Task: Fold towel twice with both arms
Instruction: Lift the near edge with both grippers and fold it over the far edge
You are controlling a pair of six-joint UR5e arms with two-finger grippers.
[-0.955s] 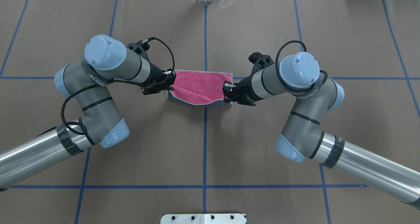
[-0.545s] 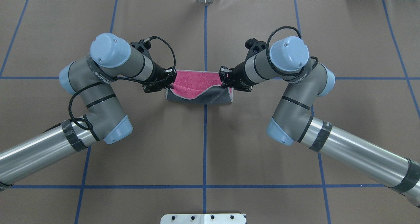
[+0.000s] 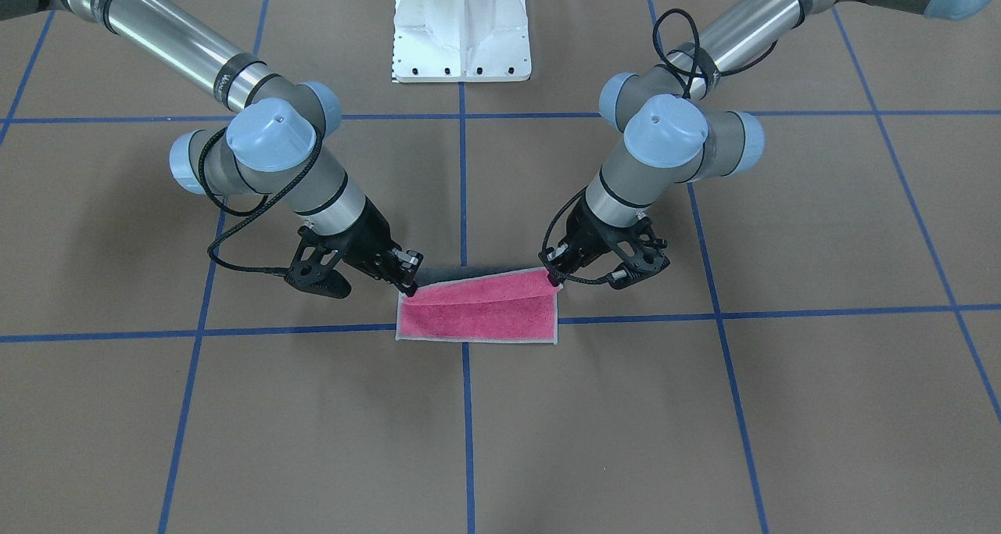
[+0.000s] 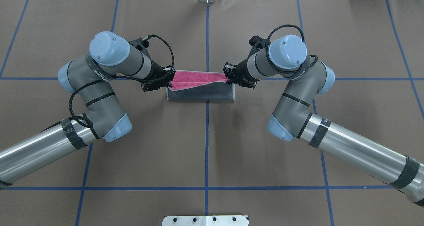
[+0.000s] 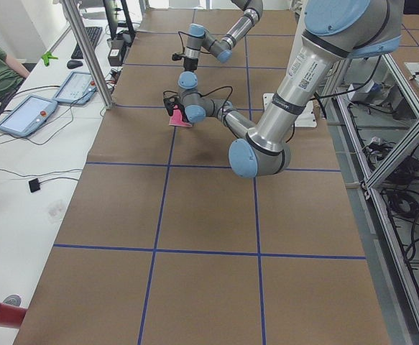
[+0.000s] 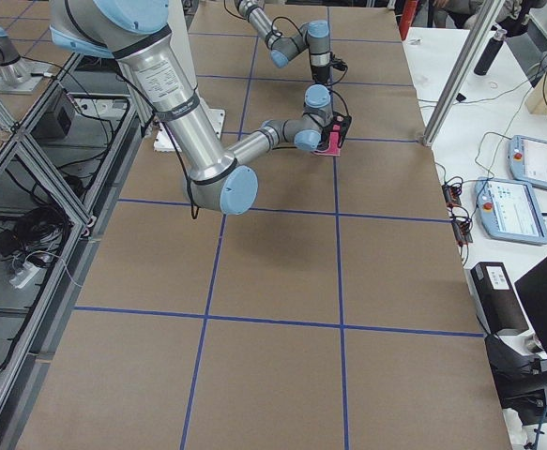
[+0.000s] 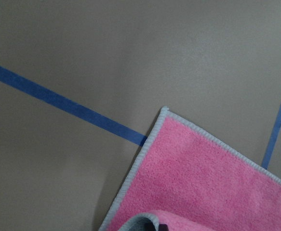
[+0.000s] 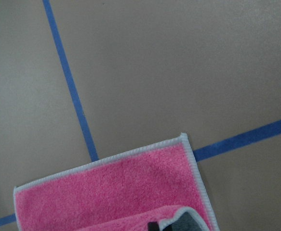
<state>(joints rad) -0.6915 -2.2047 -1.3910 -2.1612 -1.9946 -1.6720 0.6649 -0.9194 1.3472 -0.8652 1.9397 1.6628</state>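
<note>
Roughly at the middle of the brown table (image 4: 205,153), a little toward 12 o'clock in the overhead view, lies the towel (image 4: 200,93), over a crossing of blue tape lines (image 4: 207,136). It reads as a wide, short band running from 9 o'clock to 3 o'clock. Its dark grey face is turned up along the 6 o'clock side, and a narrow strip of pink shows along the 12 o'clock side.

The left hand (image 4: 168,81) is at the band's 10 o'clock corner and the right hand (image 4: 228,77) at its 2 o'clock corner. Each hand pinches a corner of the upper layer, fingers pressed together on the cloth. Seen from across the table, the held edge sits slightly above the flat pink layer, sloping down between the right hand (image 3: 410,286) and the left hand (image 3: 557,277). Both wrist cameras look down on the pink lower layer lying flat, with its far corners and light edging uncovered.

Judging from this, the first fold is nearly closed but not finished. The lifted edge has not yet met the edge at 12 o'clock, and neither hand has let go. What is left is to lay that edge down, release it, and then make the whole second fold.
</note>
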